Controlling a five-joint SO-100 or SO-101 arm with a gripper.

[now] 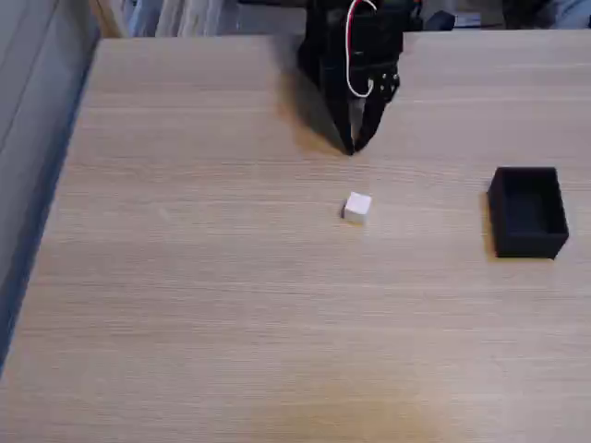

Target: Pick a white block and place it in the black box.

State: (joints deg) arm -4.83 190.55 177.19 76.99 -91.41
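A small white block (356, 207) lies on the wooden table near the middle of the fixed view. The black box (527, 211) stands open-topped at the right, well apart from the block. My black gripper (352, 148) hangs at the back of the table, its fingers pointing down and meeting at the tips, a short way behind the block. It holds nothing. Red and white wires loop along the arm above it.
The wooden table (203, 305) has its left edge running diagonally at the far left, with grey floor beyond. Clutter lines the back edge behind the arm.
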